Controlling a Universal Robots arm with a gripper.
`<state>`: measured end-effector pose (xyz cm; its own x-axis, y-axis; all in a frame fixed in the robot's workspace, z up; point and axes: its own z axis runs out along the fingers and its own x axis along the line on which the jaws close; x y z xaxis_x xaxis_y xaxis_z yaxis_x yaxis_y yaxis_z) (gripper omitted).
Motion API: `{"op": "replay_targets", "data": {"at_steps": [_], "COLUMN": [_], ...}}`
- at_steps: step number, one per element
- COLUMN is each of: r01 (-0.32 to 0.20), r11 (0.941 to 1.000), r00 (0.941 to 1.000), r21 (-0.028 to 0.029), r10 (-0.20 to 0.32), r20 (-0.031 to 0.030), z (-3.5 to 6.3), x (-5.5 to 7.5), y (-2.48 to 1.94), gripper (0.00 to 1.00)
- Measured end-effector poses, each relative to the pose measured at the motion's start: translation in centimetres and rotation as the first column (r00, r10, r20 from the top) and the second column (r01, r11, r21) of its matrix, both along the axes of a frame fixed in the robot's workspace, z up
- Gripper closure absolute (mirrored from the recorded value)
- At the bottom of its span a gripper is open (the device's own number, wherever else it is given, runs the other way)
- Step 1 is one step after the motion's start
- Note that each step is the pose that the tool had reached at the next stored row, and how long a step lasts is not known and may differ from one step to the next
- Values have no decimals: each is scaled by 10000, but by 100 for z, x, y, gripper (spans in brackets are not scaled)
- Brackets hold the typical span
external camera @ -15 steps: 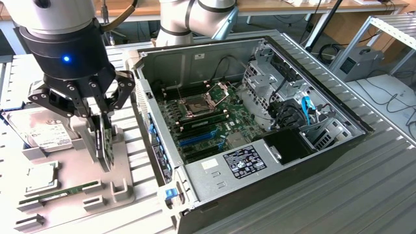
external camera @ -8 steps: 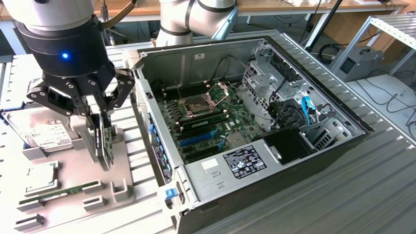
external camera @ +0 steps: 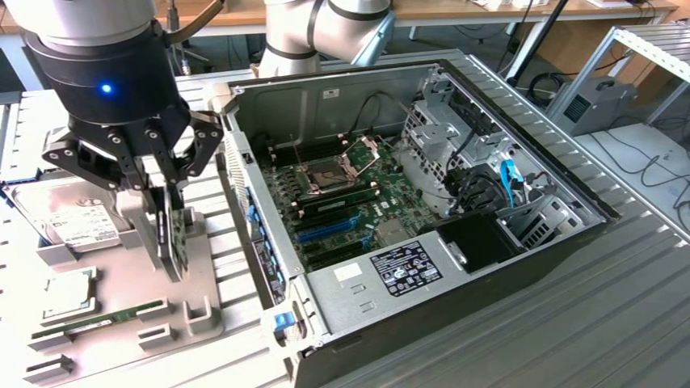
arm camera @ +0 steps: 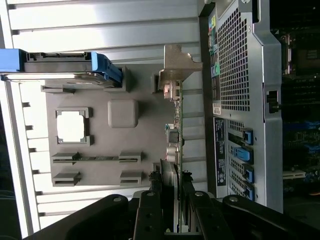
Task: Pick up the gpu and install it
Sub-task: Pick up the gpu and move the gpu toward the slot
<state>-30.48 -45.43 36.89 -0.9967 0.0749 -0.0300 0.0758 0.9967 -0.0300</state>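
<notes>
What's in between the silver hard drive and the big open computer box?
In the exterior view, the gpu stands on edge between them, clamped in the gripper.

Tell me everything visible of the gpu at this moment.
The gpu is a thin flat card standing upright on its edge. The wrist view sees it edge-on: a green board edge with small connectors along it and a silver metal bracket at the far end. The gripper clamps its two faces near one end. It sits over the grey parts tray, beside the open computer case. Whether its lower edge touches the tray cannot be told.
</notes>
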Motion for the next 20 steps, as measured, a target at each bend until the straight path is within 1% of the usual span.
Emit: {"op": "replay_targets", "data": {"at_steps": [20], "r01": [0], "r11": [10000], "r00": [10000], "r21": [-1], "r10": [0], "r20": [0], "z": [52], "x": [0], "y": [0], "gripper": [74]}}
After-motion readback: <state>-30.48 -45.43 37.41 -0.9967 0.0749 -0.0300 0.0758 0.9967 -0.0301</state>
